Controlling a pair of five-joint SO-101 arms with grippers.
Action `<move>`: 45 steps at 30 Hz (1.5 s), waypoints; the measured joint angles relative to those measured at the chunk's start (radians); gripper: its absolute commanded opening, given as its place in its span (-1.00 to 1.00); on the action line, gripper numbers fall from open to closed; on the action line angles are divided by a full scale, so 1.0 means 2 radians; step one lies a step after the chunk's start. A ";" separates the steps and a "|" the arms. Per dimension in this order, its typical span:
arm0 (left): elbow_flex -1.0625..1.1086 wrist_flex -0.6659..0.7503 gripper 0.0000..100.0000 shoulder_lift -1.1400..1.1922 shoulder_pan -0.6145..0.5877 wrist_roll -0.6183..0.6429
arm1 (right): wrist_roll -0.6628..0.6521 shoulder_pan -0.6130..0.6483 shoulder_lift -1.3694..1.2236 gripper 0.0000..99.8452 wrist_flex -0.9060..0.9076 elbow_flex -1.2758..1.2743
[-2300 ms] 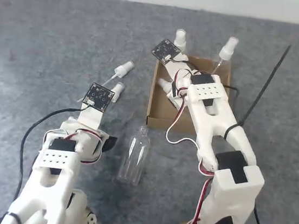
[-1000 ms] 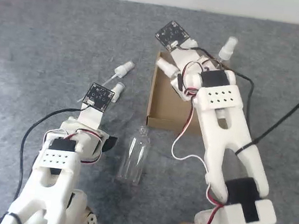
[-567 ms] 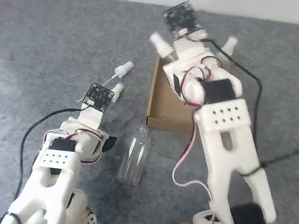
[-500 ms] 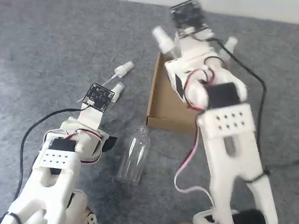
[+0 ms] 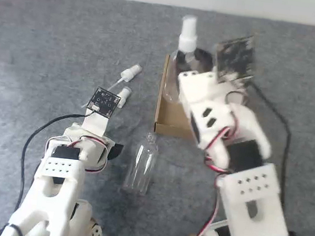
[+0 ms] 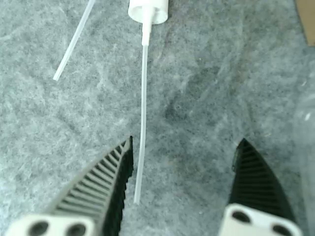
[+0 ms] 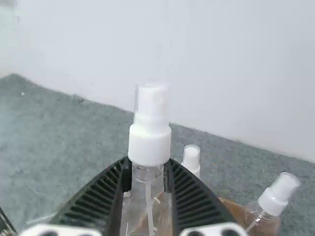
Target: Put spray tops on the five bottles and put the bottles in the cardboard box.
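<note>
High view: the cardboard box (image 5: 168,113) sits near the middle; above its left wall the right pincer (image 7: 147,172) clamps a capped bottle (image 5: 188,38) upright. The left pincer (image 6: 187,147) gapes empty over a loose spray top (image 6: 148,9); an uncapped bottle (image 5: 142,162) lies nearer on the table (image 5: 39,51).

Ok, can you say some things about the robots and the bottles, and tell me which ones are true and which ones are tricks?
1. The right end effector grips a capped bottle. True.
2. The capped bottle lies flat. False: it is held upright.
3. The left end effector is open. True.
4. Every bottle wears a spray top. False: the bare bottle lying on the carpet has none.
</note>
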State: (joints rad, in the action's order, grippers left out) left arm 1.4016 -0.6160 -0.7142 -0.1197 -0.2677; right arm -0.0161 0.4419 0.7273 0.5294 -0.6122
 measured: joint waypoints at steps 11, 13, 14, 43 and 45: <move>0.000 0.000 -0.39 0.000 0.000 0.000 | -0.038 -0.024 0.000 -0.99 -0.135 -0.097; 0.000 0.000 -0.39 0.000 0.000 0.000 | -0.038 -0.025 -0.002 -0.99 -0.153 -0.111; 0.000 0.000 -0.39 0.000 0.000 0.000 | -0.038 -0.025 -0.005 -0.99 -0.169 -0.123; 0.000 0.000 -0.39 0.000 0.000 0.000 | -0.041 -0.028 -0.225 -0.99 -0.545 -0.224; 0.000 0.000 -0.39 0.000 0.000 0.000 | -0.041 -0.028 -0.226 -0.99 -0.555 -0.228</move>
State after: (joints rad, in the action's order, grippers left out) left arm 1.4016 -0.6160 -0.7142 -0.1197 -0.2677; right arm -0.0990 0.3867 0.2762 -0.5815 -1.0679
